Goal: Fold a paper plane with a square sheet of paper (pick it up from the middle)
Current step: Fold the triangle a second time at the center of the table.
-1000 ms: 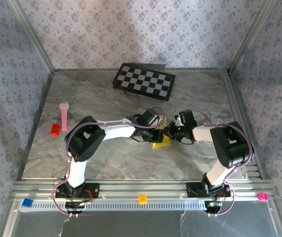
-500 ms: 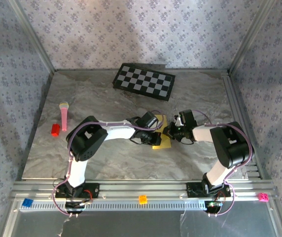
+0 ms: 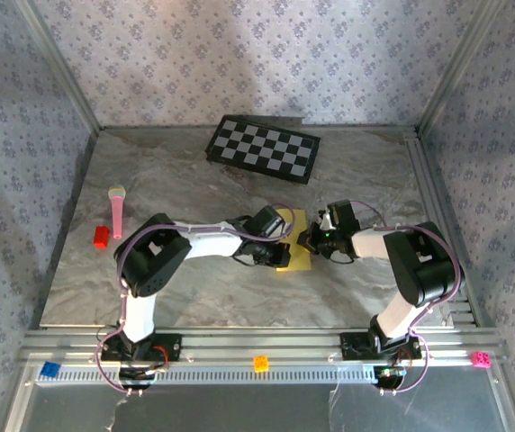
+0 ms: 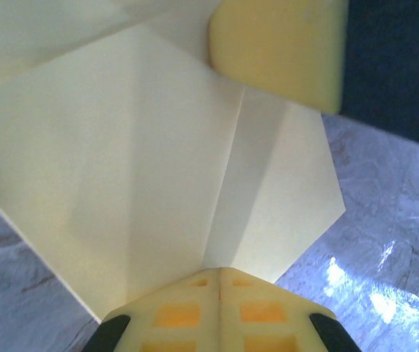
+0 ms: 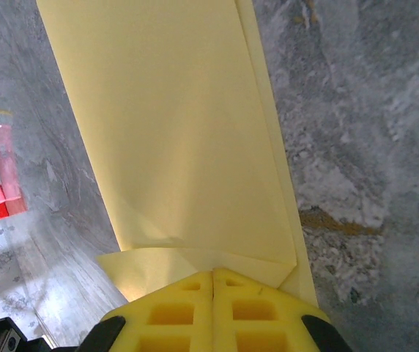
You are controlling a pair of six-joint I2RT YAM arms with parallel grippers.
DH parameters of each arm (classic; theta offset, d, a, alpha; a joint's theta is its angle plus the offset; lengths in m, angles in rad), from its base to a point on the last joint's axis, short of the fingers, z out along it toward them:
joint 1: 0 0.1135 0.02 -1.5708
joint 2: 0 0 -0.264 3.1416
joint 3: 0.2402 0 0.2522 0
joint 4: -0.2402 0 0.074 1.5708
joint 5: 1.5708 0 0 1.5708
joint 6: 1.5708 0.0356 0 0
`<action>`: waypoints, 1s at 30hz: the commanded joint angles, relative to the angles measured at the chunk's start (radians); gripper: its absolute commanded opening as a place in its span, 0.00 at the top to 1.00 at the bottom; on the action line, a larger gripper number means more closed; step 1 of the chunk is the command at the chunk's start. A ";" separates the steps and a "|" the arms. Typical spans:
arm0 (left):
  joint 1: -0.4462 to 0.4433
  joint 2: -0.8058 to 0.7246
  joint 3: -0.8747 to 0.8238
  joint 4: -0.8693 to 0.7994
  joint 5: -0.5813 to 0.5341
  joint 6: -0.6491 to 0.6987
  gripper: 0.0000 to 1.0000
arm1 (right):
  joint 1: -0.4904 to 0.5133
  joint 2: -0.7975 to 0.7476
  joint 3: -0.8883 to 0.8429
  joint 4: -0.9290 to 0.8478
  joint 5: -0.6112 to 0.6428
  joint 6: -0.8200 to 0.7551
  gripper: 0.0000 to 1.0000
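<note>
The square sheet of paper is yellow and partly folded, lying flat on the marble table between the two arms. In the left wrist view the paper shows diagonal creases and a pointed corner at the right. My left gripper is shut, its tips resting on the sheet's near edge with nothing between the jaws. My right gripper is shut too, its tips set down on a small folded flap of the paper. One right finger presses the sheet's far side.
A black-and-white checkerboard lies at the back of the table. A pink marker and a red block sit at the left. Small blue, orange and pink blocks rest on the front rail.
My left gripper has slid a little to the left across the paper, and more of the yellow sheet shows beside it. The right arm has stayed where it was.
</note>
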 commanded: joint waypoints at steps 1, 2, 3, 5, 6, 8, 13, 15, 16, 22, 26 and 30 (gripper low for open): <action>0.002 -0.040 -0.044 -0.055 -0.020 0.008 0.99 | -0.013 0.038 -0.037 -0.092 0.061 -0.021 1.00; 0.003 -0.044 -0.050 -0.051 -0.022 0.007 0.98 | -0.013 0.038 -0.037 -0.092 0.062 -0.023 1.00; 0.003 -0.046 -0.055 -0.056 -0.020 0.010 0.98 | -0.013 0.039 -0.038 -0.092 0.060 -0.023 1.00; 0.003 -0.055 -0.069 -0.061 -0.027 0.005 0.98 | -0.014 0.039 -0.037 -0.092 0.061 -0.023 1.00; 0.004 -0.062 -0.088 -0.043 -0.026 -0.004 0.98 | -0.014 0.039 -0.040 -0.092 0.061 -0.022 1.00; 0.004 -0.076 -0.114 -0.026 -0.025 -0.017 0.98 | -0.014 0.040 -0.039 -0.091 0.060 -0.024 1.00; 0.006 -0.099 -0.158 -0.012 -0.025 -0.040 0.98 | -0.013 0.047 -0.036 -0.086 0.054 -0.022 1.00; 0.006 -0.113 -0.173 -0.011 -0.032 -0.047 0.97 | -0.013 0.049 -0.033 -0.083 0.051 -0.023 1.00; 0.007 -0.121 -0.180 -0.012 -0.037 -0.051 0.97 | -0.011 0.049 -0.034 -0.083 0.052 -0.022 1.00; 0.013 -0.204 -0.178 0.028 -0.033 -0.059 0.97 | -0.009 0.043 -0.035 -0.082 0.054 -0.017 1.00; 0.045 -0.194 -0.133 0.045 -0.016 -0.062 0.99 | -0.009 0.041 -0.031 -0.085 0.055 -0.018 1.00; 0.069 -0.131 -0.066 0.043 -0.002 -0.057 0.99 | -0.010 0.044 -0.032 -0.083 0.053 -0.018 1.00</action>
